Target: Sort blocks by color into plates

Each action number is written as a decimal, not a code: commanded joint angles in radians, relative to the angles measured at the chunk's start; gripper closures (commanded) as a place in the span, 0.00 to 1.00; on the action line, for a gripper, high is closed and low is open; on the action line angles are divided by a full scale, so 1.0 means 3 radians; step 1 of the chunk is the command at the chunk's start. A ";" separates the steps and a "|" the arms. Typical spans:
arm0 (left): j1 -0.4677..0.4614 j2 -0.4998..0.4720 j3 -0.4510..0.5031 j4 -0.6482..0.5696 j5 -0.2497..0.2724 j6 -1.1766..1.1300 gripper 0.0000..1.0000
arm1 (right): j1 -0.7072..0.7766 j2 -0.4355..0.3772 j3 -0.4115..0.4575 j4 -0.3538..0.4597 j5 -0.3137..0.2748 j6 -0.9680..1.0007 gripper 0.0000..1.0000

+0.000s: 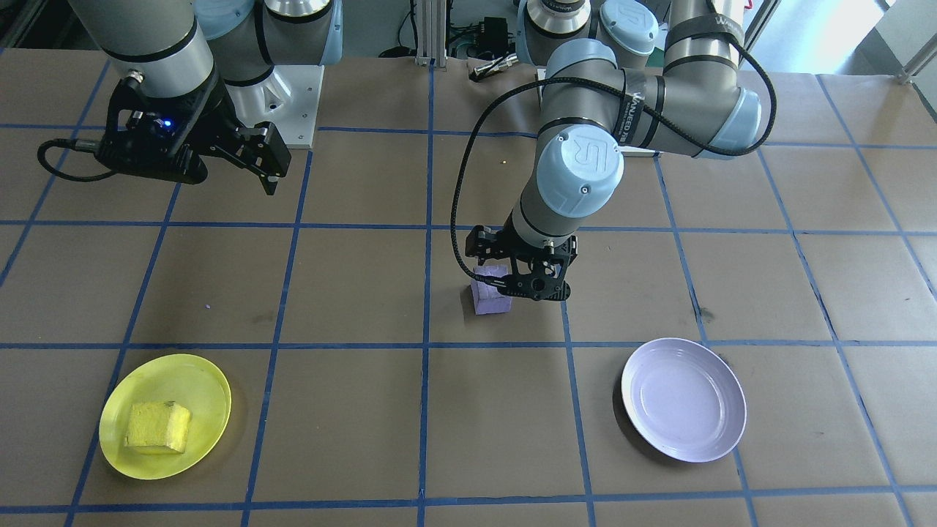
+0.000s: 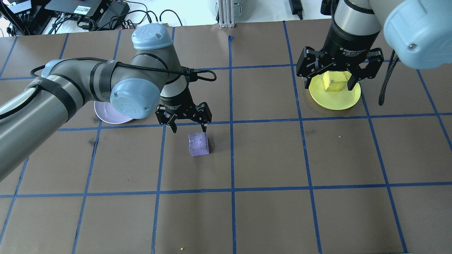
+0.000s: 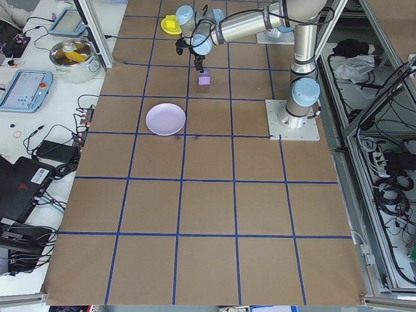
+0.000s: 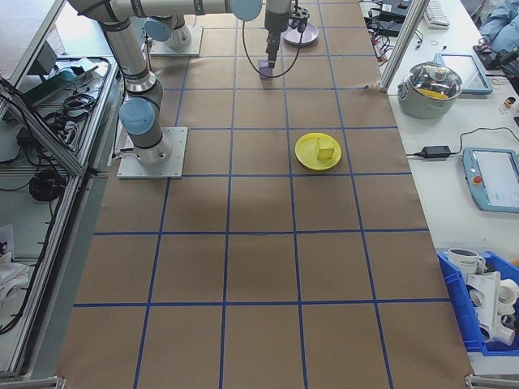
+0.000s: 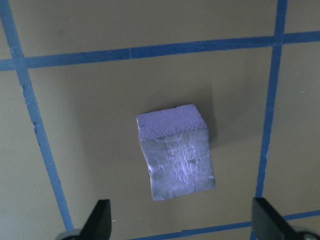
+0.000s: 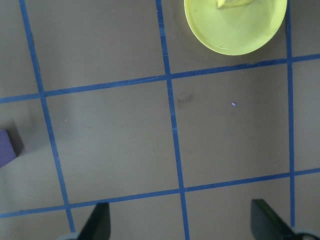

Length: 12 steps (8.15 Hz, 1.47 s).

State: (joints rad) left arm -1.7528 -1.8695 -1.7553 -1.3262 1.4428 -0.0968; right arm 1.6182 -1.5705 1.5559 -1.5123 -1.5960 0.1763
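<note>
The purple block point(image 2: 198, 144) sits on the brown table point(image 2: 268, 218), near its middle. The left gripper point(image 2: 188, 128) hovers just at the block's 12 o'clock in the overhead view, fingers spread, seemingly not touching it. The lavender plate point(image 1: 683, 399) lies apart, bare. The yellow block point(image 1: 157, 427) rests inside the yellow plate point(image 1: 203, 380). The right gripper point(image 2: 338, 82) hangs above that plate, fingers spread and holding nothing.

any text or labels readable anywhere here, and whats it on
"2F Adaptive Gripper": on the right gripper's wrist band, overhead view; a smaller line under it is blurred.
"UR" logo: on the left arm's blue joint cap, front view.
"HOME": on a white mug, right side view; only partly legible.
</note>
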 commanded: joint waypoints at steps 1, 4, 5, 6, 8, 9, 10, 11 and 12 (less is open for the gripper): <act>-0.0007 -0.0220 -0.0034 0.0049 -0.0003 0.0001 0.00 | 0.0016 -0.0113 0.0100 0.0010 0.0002 -0.0015 0.00; -0.0007 -0.0400 -0.0034 0.0136 -0.0013 -0.0010 0.00 | 0.0016 -0.0246 0.0290 -0.0041 -0.0003 -0.0128 0.00; -0.0007 -0.0441 -0.0029 0.0171 -0.0018 -0.0040 0.00 | 0.0016 -0.0251 0.0290 -0.0042 -0.0003 -0.0122 0.00; -0.0007 -0.0471 -0.0034 0.0187 -0.0013 -0.0101 0.00 | 0.0016 -0.0257 0.0290 -0.0036 0.0002 -0.0122 0.00; -0.0007 -0.0517 -0.0034 0.0349 -0.0018 -0.0107 0.05 | 0.0016 -0.0262 0.0290 -0.0042 0.0002 -0.0122 0.00; -0.0007 -0.0538 -0.0029 0.0366 -0.0018 -0.0102 0.38 | 0.0016 -0.0267 0.0290 -0.0042 0.0002 -0.0117 0.00; -0.0012 -0.0518 -0.0029 0.0356 -0.0018 -0.0107 0.93 | 0.0016 -0.0267 0.0290 -0.0042 0.0002 -0.0117 0.00; -0.0007 -0.0477 -0.0029 0.0356 -0.0013 -0.0102 1.00 | 0.0016 -0.0262 0.0290 -0.0036 0.0002 -0.0117 0.00; -0.0007 -0.0411 0.0001 0.0340 0.0007 -0.0102 1.00 | 0.0016 -0.0267 0.0295 -0.0036 0.0002 -0.0117 0.00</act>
State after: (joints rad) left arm -1.7555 -2.0187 -1.7635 -1.2210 1.4384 -0.1278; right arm 1.6229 -1.6498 1.6430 -1.5241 -1.5954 0.1410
